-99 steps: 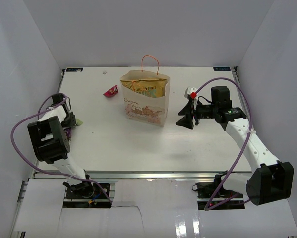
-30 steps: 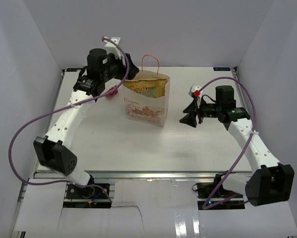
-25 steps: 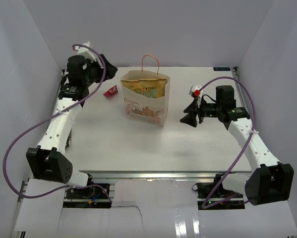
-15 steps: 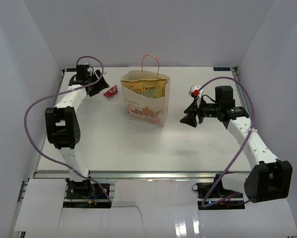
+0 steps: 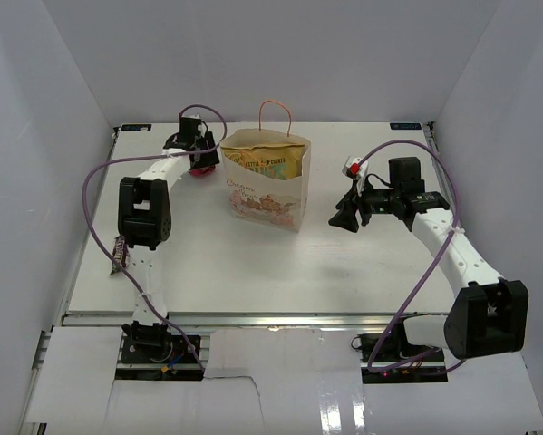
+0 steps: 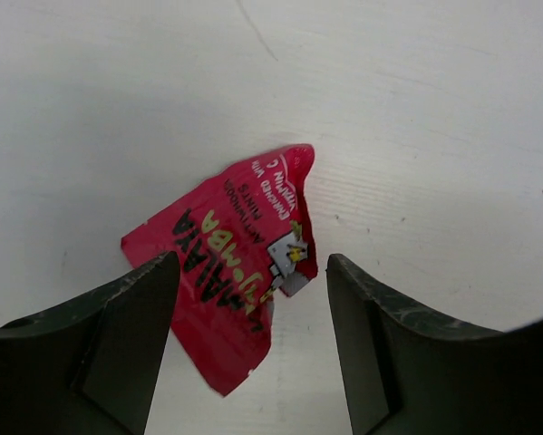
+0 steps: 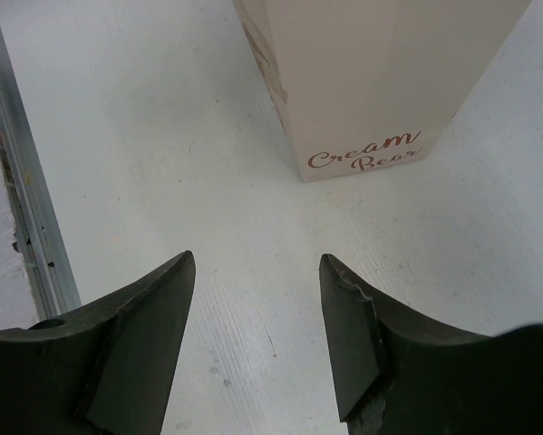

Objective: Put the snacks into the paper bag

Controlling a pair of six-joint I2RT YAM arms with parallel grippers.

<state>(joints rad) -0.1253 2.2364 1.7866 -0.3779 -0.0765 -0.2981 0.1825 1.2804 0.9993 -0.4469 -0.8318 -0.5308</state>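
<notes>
White worktop (image 5: pixel 253 263) carries the paper bag (image 5: pixel 264 207), upright near the far middle, with the big yellow chip bag (image 5: pixel 269 163) already standing inside its open top. That part looks done. The right tool (image 5: pixel 344 217) sits to the right of the bag, spread wide and empty. The left tool (image 5: pixel 198 154) hangs just left of the bag, fingers wide apart and gripping nothing, straddling the red packet (image 6: pixel 227 276) lying flat on the worktop. That packet is not yet bagged. Another small packet can be made out at the near left.
</notes>
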